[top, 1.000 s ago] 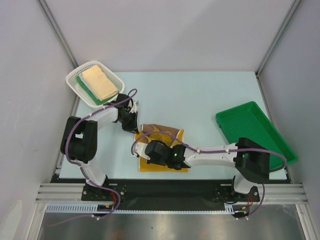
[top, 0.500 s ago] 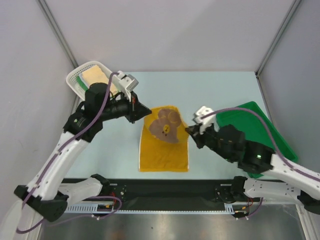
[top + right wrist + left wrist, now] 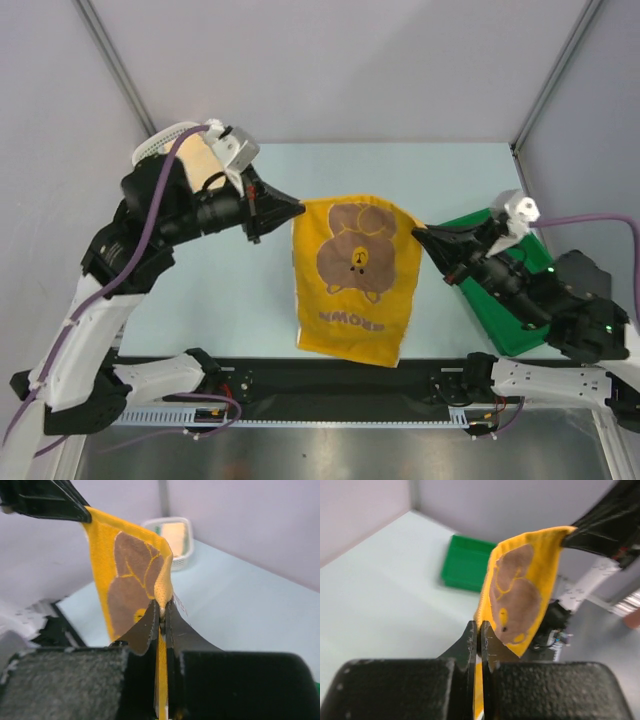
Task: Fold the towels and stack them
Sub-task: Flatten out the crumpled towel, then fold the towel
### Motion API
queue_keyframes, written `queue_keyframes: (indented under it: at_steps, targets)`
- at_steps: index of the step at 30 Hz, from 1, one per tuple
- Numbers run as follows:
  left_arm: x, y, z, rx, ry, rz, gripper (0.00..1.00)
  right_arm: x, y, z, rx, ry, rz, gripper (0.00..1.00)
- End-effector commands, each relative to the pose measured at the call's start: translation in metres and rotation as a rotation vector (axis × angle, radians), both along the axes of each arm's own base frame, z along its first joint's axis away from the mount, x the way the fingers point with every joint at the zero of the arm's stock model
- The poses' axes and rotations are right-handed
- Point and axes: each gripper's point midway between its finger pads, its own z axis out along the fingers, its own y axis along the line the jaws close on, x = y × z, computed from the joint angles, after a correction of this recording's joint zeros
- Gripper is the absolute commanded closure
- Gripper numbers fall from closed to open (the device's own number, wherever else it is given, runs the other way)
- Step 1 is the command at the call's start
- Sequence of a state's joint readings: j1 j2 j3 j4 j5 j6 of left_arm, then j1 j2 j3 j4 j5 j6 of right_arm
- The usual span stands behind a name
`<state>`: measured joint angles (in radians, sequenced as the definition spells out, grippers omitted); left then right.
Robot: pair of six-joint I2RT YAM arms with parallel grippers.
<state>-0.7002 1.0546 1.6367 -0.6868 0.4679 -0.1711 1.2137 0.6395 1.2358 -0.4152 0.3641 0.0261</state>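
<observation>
Two closed grips, left end effector [image 3: 298,208] at 9 o'clock and right end effector [image 3: 420,233] at 3 o'clock, hang the yellow bear-print towel [image 3: 355,285] by its corners above the tabletop [image 3: 240,290]; spreading step, next likely laying it flat to fold.

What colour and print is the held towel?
Orange-yellow towel with brown bear print; top external view.

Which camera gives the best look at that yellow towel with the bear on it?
The top external view: the yellow towel hangs spread between the left gripper and right gripper, bear print fully visible. Both wrist views see it nearly edge-on, the bear squeezed and partial.
</observation>
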Motion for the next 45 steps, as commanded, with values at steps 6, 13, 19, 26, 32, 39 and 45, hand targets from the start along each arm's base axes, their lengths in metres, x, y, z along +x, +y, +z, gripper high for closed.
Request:
queue_keyframes:
  at_steps: [6, 13, 19, 26, 32, 39, 45]
  targets:
    - [0.139, 0.015, -0.083, 0.3, 0.11, 0.359, 1.0, 0.121, 0.014, -0.036, -0.237, -0.046, -0.325, 1.0]
    - [0.281, 0.018, -0.14, 0.367, 0.02, 0.455, 1.0, 0.271, 0.015, -0.131, -0.299, 0.123, -0.213, 1.0]
    - [0.379, 0.015, -0.174, 0.358, 0.026, 0.438, 1.0, 0.357, 0.01, -0.149, -0.31, 0.057, -0.147, 1.0]
    - [0.41, 0.011, -0.218, 0.455, 0.003, 0.388, 1.0, 0.401, 0.009, -0.223, -0.345, 0.181, -0.076, 1.0]
    - [0.375, 0.012, -0.244, 0.482, 0.051, 0.308, 1.0, 0.375, 0.013, -0.261, -0.344, 0.272, -0.015, 1.0]
    - [0.312, 0.027, -0.281, 0.527, 0.152, 0.251, 1.0, 0.326, 0.003, -0.276, -0.352, 0.329, -0.018, 1.0]
    - [0.265, 0.023, -0.293, 0.567, 0.209, 0.207, 1.0, 0.281, -0.008, -0.285, -0.334, 0.424, -0.05, 1.0]
